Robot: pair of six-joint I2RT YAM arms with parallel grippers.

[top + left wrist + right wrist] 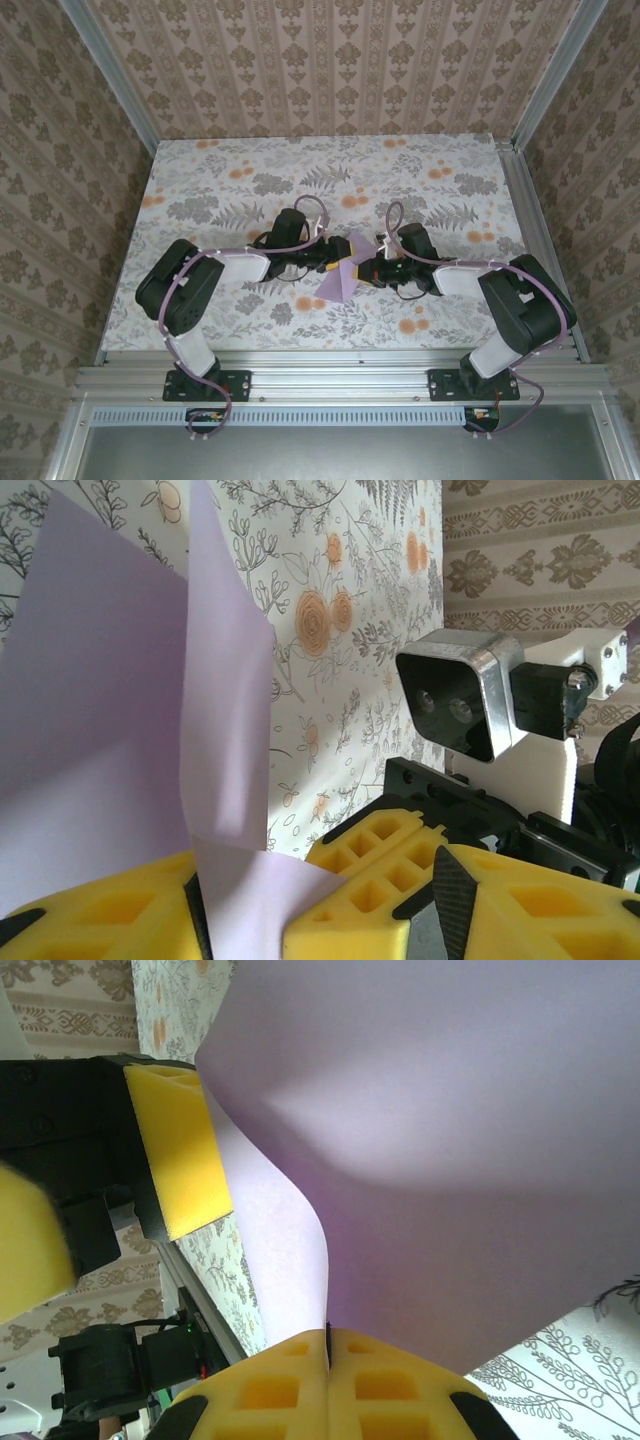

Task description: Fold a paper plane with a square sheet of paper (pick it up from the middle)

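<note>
From the top external camera, the two arms are reaching toward each other over the middle of the floral table (pixel 250 170). The left gripper (pixel 322 263) and the right gripper (pixel 368 268) are meeting nose to nose there. The square sheet of paper (pixel 340 275) is standing between them as a pale lilac shape, with one corner pointing to the far side and one to the near side. I cannot tell from here whether its lower corner is touching the table.

In the left wrist view, the lilac sheet (pixel 100 700) is rising at the left side and bending along a vertical crease. The left gripper's own yellow fingers (pixel 100 915) are lying far apart at the bottom edge, so its jaws are standing open and not pressing the paper. Between them, the yellow fingers (pixel 365 865) of the right gripper are coming in, and the paper is running down just beside them. The right wrist camera (pixel 455 695) is facing this way from behind.

In the right wrist view, the paper (pixel 450 1160) is covering most of the upper part. The right gripper's fingers (pixel 290 1390) are pressing together, and the paper's edge is sitting clamped in the seam between them. At the left, the left gripper's fingers (pixel 175 1150) are showing apart from each other, with one pad just beside the paper.
</note>
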